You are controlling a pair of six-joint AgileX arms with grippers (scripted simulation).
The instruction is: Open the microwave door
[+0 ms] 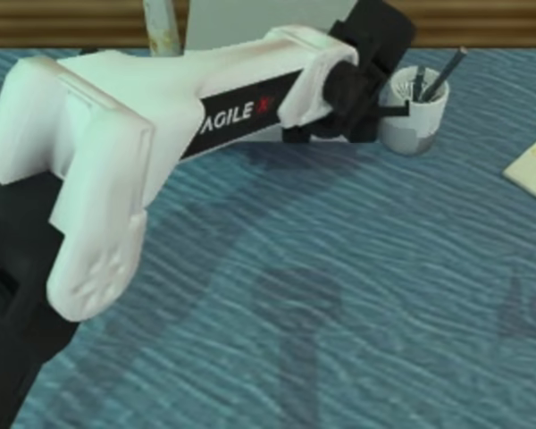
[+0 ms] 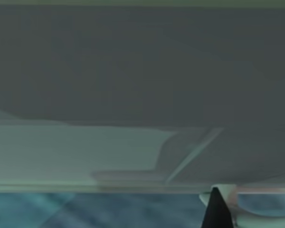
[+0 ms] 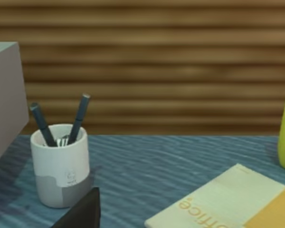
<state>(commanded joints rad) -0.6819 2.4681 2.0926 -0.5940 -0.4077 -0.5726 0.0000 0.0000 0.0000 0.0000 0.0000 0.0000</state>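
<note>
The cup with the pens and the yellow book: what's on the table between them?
Nothing. In the right wrist view only bare blue table runs from the cup to the book.

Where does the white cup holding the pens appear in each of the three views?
Top view: the white cup stands near the far edge, just right of the left arm's wrist.
Left wrist view: only a pale rim shows, probably the cup.
Right wrist view: cup, low and near.
Shared landmark: the blue table.

even soft light, faint arm shadows on the table (image 1: 357, 295), slight blur
</note>
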